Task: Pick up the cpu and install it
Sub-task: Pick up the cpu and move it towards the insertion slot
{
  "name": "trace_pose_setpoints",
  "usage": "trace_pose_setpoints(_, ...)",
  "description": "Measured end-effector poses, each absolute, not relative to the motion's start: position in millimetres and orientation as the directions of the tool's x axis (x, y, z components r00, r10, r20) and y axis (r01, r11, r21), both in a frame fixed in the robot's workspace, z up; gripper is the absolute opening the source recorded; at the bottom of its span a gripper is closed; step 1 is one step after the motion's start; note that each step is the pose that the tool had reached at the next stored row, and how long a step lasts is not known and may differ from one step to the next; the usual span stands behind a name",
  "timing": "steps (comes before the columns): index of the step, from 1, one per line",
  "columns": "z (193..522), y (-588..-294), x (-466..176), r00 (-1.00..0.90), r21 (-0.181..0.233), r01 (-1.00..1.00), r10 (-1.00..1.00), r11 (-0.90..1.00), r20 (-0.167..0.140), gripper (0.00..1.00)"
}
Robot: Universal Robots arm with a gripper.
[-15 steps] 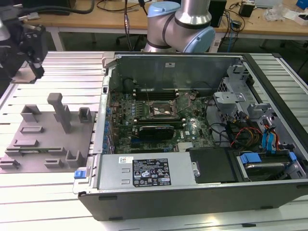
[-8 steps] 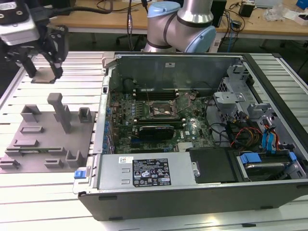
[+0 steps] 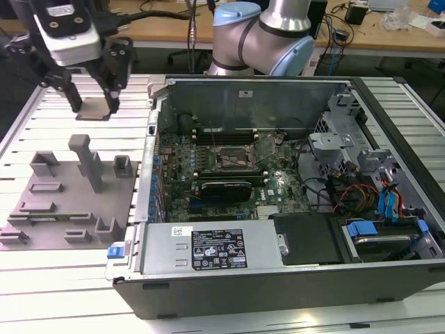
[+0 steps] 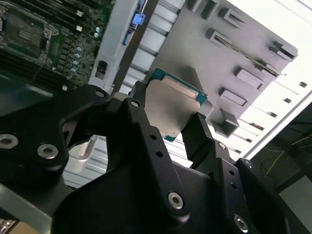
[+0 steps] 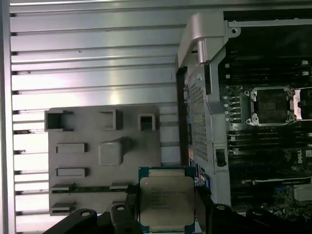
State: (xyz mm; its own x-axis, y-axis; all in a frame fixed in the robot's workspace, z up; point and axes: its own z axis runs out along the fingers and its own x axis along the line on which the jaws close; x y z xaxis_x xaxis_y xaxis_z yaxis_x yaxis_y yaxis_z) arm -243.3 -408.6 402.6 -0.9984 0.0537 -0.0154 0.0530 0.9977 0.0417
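The cpu (image 3: 94, 108) is a flat square chip with a pale silver top (image 5: 165, 201) and a thin green rim (image 4: 171, 105). My gripper (image 3: 92, 106) is shut on it by two opposite edges, and it hangs in the air above the slatted table, at the exterior view's far left. In both wrist views the black fingers (image 4: 197, 134) (image 5: 130, 207) press against its sides. The open black socket frame (image 3: 233, 158) (image 5: 270, 105) (image 4: 22, 31) lies on the motherboard inside the computer case, well away from the chip.
A grey fixture plate (image 3: 69, 202) (image 5: 105, 156) with raised holders lies on the table below the gripper. The open case (image 3: 278, 264) has a tall metal side wall (image 5: 204, 73) between the plate and the motherboard. Cables and drive bays fill its right end.
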Motion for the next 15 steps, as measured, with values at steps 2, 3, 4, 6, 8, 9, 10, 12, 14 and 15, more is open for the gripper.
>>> trace_pose_setpoints(2, 402.6, -408.6, -228.1, -0.998, 0.042, 0.053, 0.053, 0.998, -0.015, 0.54)
trace_pose_setpoints(3, 402.6, -408.6, -223.8, -0.998, 0.042, 0.053, 0.054, 0.998, -0.015, 0.54)
trace_pose_setpoints(4, 402.7, -408.5, -219.2, -0.998, 0.042, 0.053, 0.054, 0.998, -0.015, 0.54)
trace_pose_setpoints(6, 402.6, -408.6, -207.1, -0.998, 0.042, 0.053, 0.054, 0.998, -0.015, 0.54)
trace_pose_setpoints(8, 402.6, -408.4, -198.0, -0.998, 0.042, 0.053, 0.054, 0.998, -0.015, 0.54)
trace_pose_setpoints(9, 402.6, -408.4, -187.3, -0.998, 0.042, 0.053, 0.054, 0.998, -0.015, 0.54)
trace_pose_setpoints(10, 402.6, -408.4, -182.1, -0.998, 0.042, 0.053, 0.054, 0.998, -0.015, 0.54)
trace_pose_setpoints(12, 402.6, -408.4, -169.6, -0.998, 0.042, 0.053, 0.054, 0.998, -0.014, 0.54)
trace_pose_setpoints(14, 402.6, -408.4, -159.9, -0.998, 0.042, 0.053, 0.054, 0.998, -0.014, 0.54)
trace_pose_setpoints(15, 402.6, -408.4, -155.0, -0.998, 0.042, 0.053, 0.053, 0.998, -0.014, 0.54)
